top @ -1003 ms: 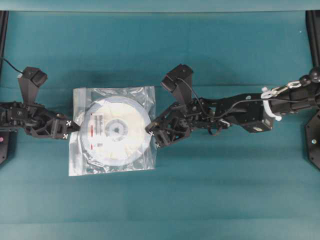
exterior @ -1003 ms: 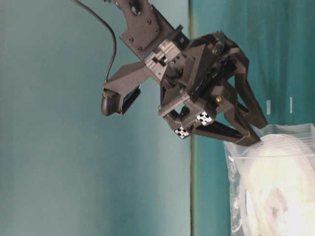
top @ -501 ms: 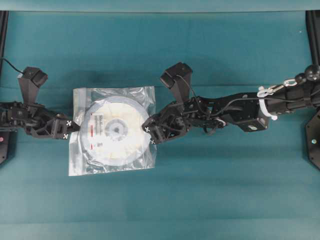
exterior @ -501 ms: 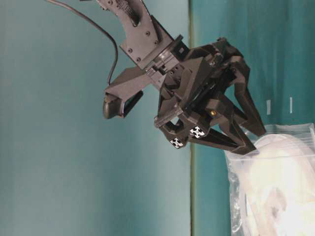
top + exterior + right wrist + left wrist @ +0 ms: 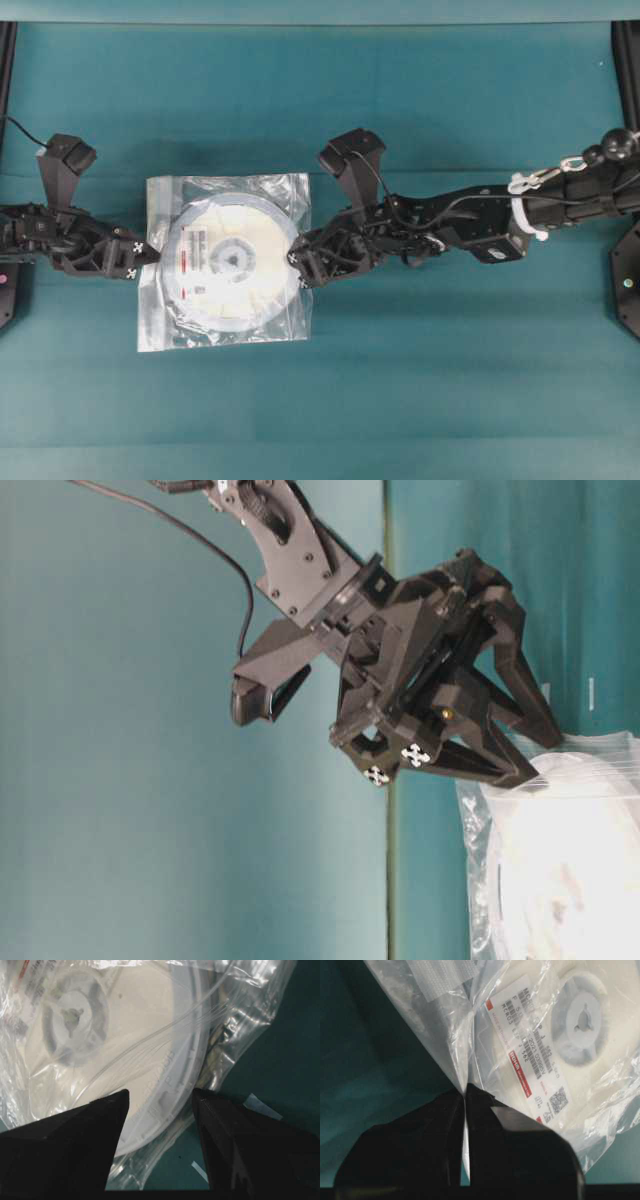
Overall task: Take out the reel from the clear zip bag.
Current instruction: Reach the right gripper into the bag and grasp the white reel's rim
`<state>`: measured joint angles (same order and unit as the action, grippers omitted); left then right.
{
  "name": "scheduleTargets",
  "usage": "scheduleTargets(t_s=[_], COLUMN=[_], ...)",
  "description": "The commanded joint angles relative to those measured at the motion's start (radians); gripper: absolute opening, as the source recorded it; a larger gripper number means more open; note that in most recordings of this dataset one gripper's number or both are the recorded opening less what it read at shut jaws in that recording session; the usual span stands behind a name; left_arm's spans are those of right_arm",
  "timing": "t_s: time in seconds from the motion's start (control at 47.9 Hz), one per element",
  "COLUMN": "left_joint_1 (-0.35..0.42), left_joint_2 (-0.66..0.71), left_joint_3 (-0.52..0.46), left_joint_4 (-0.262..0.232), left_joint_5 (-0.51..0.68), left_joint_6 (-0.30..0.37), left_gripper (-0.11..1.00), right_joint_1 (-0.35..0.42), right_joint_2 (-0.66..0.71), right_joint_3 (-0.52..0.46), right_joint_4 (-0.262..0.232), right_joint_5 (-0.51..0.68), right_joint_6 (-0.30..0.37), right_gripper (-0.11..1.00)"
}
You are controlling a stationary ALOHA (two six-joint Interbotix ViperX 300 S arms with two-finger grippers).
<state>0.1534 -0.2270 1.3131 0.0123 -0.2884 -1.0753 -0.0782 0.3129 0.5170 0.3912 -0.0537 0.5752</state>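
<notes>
The reel (image 5: pixel 232 258) is lying flat inside the clear zip bag (image 5: pixel 160 325) on the table (image 5: pixel 420 400). Your left gripper (image 5: pixel 148 253) is pinching the bag's left edge shut. Your right gripper (image 5: pixel 298 268) is sitting spread apart at the bag's right edge, straddling the reel's rim there and gripping nothing yet.

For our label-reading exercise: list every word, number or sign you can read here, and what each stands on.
"ROHM": white letters on a red strip on the reel label.
Barcodes and a QR code: same label.
Other printed lines there: too blurred to read.
Raised letters on the reel rim: unreadable.
Clear zip bag: no print.
</notes>
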Motion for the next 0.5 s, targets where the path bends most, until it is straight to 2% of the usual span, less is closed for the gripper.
scheduleTargets(t_s=[0.0,0.481], left_joint_1=[0.002,0.002], left_joint_2=[0.002,0.009], left_joint_3=[-0.014,-0.018], left_joint_4=[0.002,0.002], left_joint_5=[-0.005,-0.003], left_joint_6=[0.002,0.002], left_gripper=[0.01,0.01], right_joint_1=[0.000,0.000], right_joint_2=[-0.002,0.017], right_joint_3=[-0.021,-0.052], right_joint_4=[0.002,0.003], right_joint_5=[-0.002,-0.008], right_joint_6=[0.014,0.021], right_gripper=[0.72,0.72])
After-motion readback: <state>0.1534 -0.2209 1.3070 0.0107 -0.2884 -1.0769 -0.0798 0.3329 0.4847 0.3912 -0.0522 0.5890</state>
